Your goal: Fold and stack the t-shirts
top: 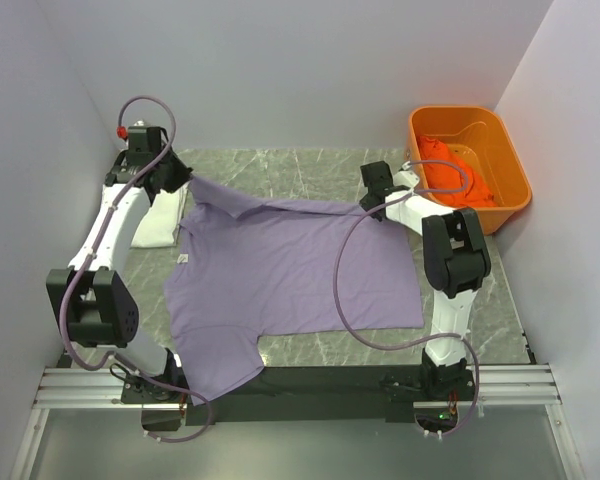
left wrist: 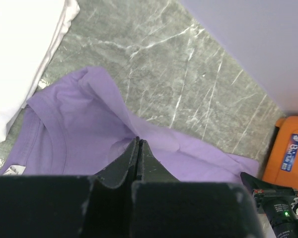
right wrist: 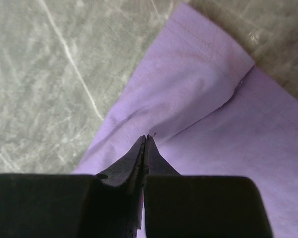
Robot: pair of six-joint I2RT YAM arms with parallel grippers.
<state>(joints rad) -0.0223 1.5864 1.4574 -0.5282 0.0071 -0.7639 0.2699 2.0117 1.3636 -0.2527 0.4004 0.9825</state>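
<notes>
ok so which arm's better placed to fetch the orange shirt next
Probably right. The orange shirt lies in the tub beside the right gripper; the left gripper is across the table by the white shirt. Both are shut on the purple shirt, so it must let go first.

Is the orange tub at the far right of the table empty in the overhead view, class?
No: a bright orange shirt lies bundled inside the orange tub.
</notes>
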